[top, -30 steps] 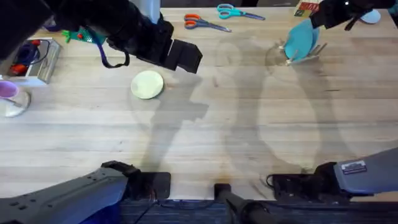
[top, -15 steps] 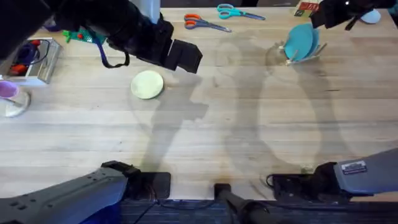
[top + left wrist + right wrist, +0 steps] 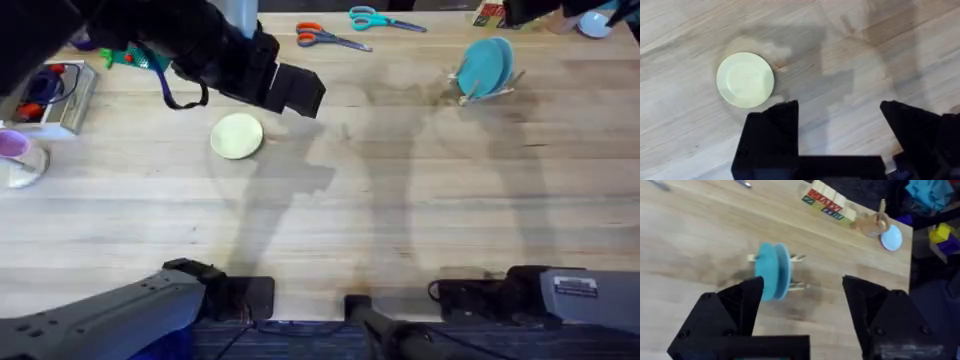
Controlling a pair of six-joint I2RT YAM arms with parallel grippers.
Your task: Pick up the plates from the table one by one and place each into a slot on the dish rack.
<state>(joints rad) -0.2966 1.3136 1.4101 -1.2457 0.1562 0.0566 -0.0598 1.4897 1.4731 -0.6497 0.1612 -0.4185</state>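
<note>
The left gripper (image 3: 840,125) hangs above the table (image 3: 400,200), fingers spread, the pale yellow plate (image 3: 745,80) lying flat just beyond one fingertip. The right gripper (image 3: 802,297) (also spread) hovers above the dish rack (image 3: 797,286), where blue plates (image 3: 772,271) stand upright.

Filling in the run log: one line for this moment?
blue plates upright in dish rack | yellow plate flat on table | left gripper open | right gripper open

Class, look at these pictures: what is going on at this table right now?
Blue round plastic plates stand upright in the small wooden dish rack. The right pincer hangs open above them, holding nothing. The pale yellow round plate lies flat on the wood-plank table, with the open left pincer above and beside it.
</note>
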